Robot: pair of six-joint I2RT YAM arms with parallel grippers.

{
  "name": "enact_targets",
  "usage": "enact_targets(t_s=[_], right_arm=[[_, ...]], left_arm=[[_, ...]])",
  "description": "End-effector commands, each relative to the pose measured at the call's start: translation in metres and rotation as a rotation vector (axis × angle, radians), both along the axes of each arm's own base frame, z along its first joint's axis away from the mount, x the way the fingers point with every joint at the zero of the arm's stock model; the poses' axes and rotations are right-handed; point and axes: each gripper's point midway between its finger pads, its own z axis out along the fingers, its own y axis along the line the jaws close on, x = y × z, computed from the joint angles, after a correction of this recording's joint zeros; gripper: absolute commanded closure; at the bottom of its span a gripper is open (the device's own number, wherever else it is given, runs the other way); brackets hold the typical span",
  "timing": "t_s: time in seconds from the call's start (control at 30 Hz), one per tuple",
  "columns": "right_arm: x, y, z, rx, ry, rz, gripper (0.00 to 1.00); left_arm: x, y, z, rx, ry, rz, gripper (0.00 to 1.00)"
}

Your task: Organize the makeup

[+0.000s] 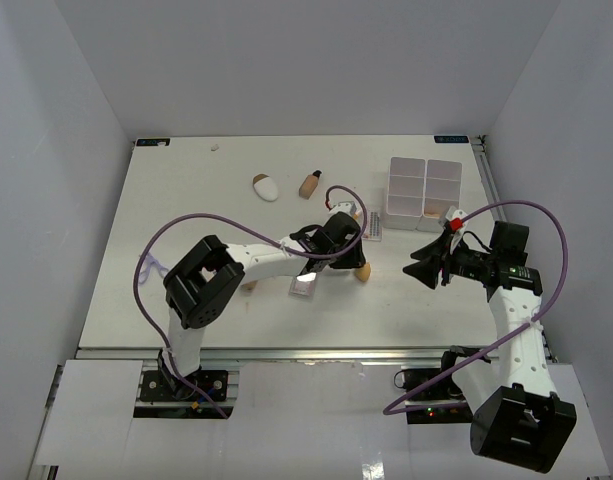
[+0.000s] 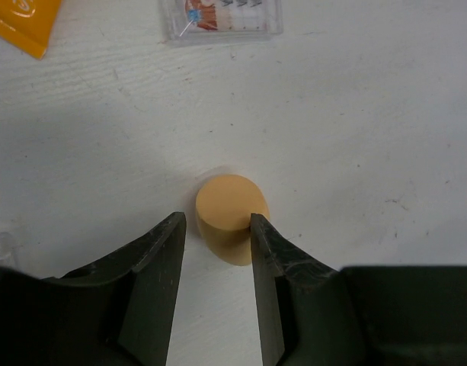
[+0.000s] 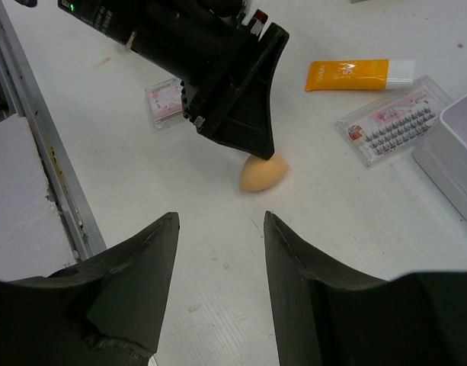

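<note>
Near the middle of the table, a touch to the right, we find the tan egg-shaped sponge (image 2: 231, 213) lying on its side on the bare white surface. The left gripper (image 2: 216, 223) is down over it with its jaws set narrowly apart, one on each side of the sponge's near end. In the left wrist view the right-hand finger (image 2: 267, 259) touches the sponge, while a thin gap shows at the other finger, so we do not call it clamped.

Just left of the sponge and nearer, a small pink palette (image 3: 164, 103) lies flat. On the far side of the sponge lie the orange white-capped tube (image 3: 359, 74) and, right of it, the clear lash palette (image 3: 393, 126), which sits just beside the white four-compartment box (image 1: 424, 187) at the far right. A tan rounded piece (image 1: 453, 213) shows at the box's near right corner; we cannot tell whether it lies inside a compartment.

Well apart from all this, toward the far left of centre, the tan dark-capped bottle (image 1: 310, 184) and the white-and-brown oval piece (image 1: 266, 187) lie near each other.

To the right of the sponge, the right gripper (image 3: 218, 229) hangs above the table (image 1: 186, 200) with its jaws about half open and nothing between them, facing left toward the sponge and the left gripper.
</note>
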Motion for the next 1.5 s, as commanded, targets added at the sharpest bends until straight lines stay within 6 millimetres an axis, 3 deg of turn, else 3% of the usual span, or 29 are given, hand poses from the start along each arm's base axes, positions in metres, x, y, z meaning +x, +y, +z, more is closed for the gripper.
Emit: enact_targets(t_s=[0.0,0.27,0.6,0.7,0.83,0.93,1.07,1.13,1.2,1.37,1.43,1.47], right_arm=[[-0.003,0.002,0.004,0.033,-0.002,0.012,0.45],[-0.002,0.001,0.001,0.041,0.015,0.011,0.44],[0.001,-0.003,-0.004,0.039,0.029,-0.006,0.45],[0.002,-0.004,-0.006,0.039,0.036,-0.013,0.44],[0.004,-0.006,-0.009,0.041,0.049,-0.022,0.44],[0.0,-0.003,-0.009,0.062,0.051,0.004,0.44],[-0.002,0.001,-0.007,0.093,0.05,0.038,0.44],[-0.002,0.004,-0.005,0.123,0.058,0.066,0.44],[-0.004,0.007,0.0,0.152,0.068,0.095,0.43],[-0.01,0.02,0.017,0.209,0.025,0.229,0.42],[-0.012,0.024,0.023,0.234,0.102,0.255,0.41],[-0.005,0.024,0.023,0.224,0.066,0.277,0.39]], left_arm=[[0.006,-0.006,0.003,-0.012,0.002,0.032,0.5],[0.003,-0.006,-0.014,0.011,0.02,0.02,0.54],[-0.015,-0.028,-0.027,-0.03,0.06,-0.079,0.6],[-0.016,-0.029,-0.029,-0.031,0.063,-0.091,0.67],[-0.017,-0.029,-0.026,-0.041,0.054,-0.103,0.9],[-0.017,-0.031,-0.01,-0.065,0.014,-0.126,0.99],[-0.026,-0.03,0.025,-0.105,-0.049,-0.214,1.0],[-0.028,-0.033,0.062,-0.177,-0.126,-0.256,1.0],[-0.034,-0.033,0.083,-0.217,-0.176,-0.303,1.0],[-0.063,-0.034,0.129,-0.317,-0.282,-0.511,1.0],[-0.073,-0.032,0.146,-0.326,-0.353,-0.603,1.0],[-0.074,-0.03,0.149,-0.317,-0.395,-0.634,1.0]])
